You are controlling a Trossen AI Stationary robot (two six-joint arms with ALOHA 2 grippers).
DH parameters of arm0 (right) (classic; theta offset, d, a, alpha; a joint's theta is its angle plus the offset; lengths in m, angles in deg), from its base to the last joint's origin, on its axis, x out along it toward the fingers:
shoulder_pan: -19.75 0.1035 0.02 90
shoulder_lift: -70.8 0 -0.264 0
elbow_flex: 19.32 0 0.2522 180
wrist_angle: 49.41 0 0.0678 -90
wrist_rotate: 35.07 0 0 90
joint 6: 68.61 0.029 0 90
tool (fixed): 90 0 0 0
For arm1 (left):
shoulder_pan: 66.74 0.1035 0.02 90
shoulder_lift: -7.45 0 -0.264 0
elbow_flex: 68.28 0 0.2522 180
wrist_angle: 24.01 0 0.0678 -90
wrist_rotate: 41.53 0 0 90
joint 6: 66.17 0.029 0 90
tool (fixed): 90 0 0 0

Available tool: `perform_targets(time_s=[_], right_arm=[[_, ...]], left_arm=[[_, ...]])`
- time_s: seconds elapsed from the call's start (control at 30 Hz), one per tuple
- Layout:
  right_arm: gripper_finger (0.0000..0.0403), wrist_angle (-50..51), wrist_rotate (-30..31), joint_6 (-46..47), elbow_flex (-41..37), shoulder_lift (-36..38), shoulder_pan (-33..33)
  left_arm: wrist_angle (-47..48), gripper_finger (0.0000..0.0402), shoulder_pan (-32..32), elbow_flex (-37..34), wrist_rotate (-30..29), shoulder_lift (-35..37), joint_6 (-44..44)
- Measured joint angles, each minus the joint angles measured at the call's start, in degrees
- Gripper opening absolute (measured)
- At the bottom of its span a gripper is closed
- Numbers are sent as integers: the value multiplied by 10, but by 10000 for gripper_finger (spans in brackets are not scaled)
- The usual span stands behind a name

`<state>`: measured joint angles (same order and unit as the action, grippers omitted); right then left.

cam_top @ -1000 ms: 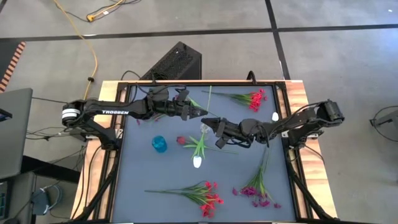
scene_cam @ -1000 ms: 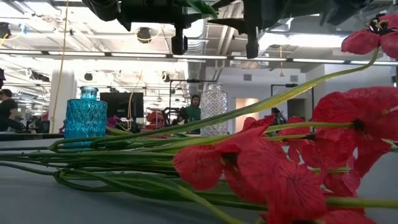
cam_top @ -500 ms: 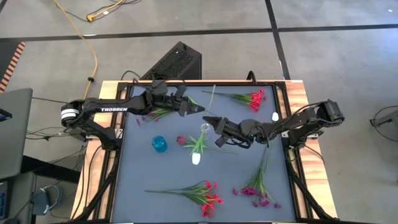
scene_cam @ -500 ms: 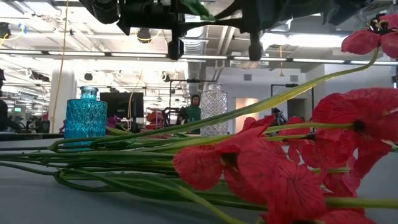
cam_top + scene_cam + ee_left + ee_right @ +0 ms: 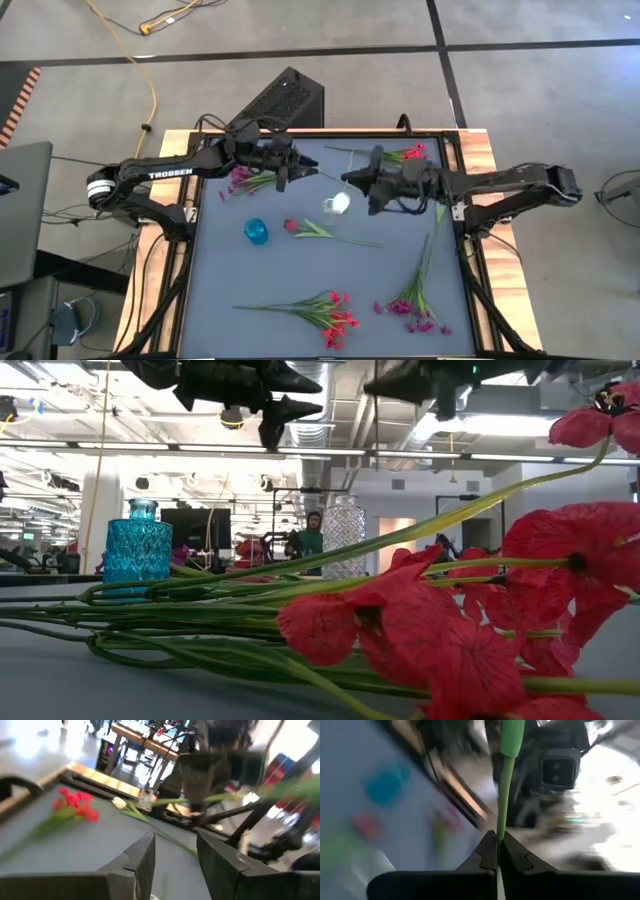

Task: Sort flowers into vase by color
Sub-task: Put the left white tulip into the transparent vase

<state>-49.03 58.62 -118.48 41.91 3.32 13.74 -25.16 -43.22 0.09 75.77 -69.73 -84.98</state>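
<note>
My right gripper (image 5: 350,181) is shut on the green stem of a white-bud flower sprig, over the table's far middle. In the high view the sprig's white bud (image 5: 341,202) shows beside the clear vase (image 5: 328,206), but it is high above it. My left gripper (image 5: 312,175) stands open just left of it, touching nothing. A blue vase (image 5: 256,231) stands to the left. A red tulip (image 5: 291,227) lies on the mat between the vases. Red clusters (image 5: 336,316) and magenta clusters (image 5: 414,312) lie near the front. My right gripper pinches the green stem (image 5: 499,822) between its two fingers. The stem runs on straight past the fingertips. The sprig is lifted off the mat, its white bud end (image 5: 341,202) high above the clear vase.
A red cluster (image 5: 406,156) lies at the far right, a magenta cluster (image 5: 240,179) under my left arm, a loose white bud (image 5: 442,187) at the right edge. In the low view, red blossoms (image 5: 450,650) fill the foreground before both vases. People show in the room behind.
My left gripper has opened, let go of the white-bud sprig and drawn back toward the table's left. My right gripper has shut on the stem and gone toward the far right. The sprig's bud end has swung up high above the clear vase.
</note>
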Motion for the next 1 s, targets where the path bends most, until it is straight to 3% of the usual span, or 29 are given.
perform_targets(time_s=[0.17,0.27,0.4,0.63,0.7,0.83,1.0], right_arm=[[36,-13,-288,301,24,0,-82],[34,-73,-373,409,25,-15,-114],[27,-125,-384,475,25,-56,-125],[35,-176,-433,515,25,-87,-124],[32,-179,-430,511,25,-87,-125],[29,-200,-405,503,25,-87,-123],[34,-200,-367,480,25,-87,-117]], left_arm=[[-4,135,-29,0,-16,-6,122],[-16,135,-61,0,-11,-11,169],[-36,135,-111,0,-51,-26,257],[-61,135,-150,0,-240,-34,269],[-59,135,-149,0,-245,-34,251],[-63,135,-145,0,-193,-41,209],[-95,135,-145,1,-190,-56,194]])
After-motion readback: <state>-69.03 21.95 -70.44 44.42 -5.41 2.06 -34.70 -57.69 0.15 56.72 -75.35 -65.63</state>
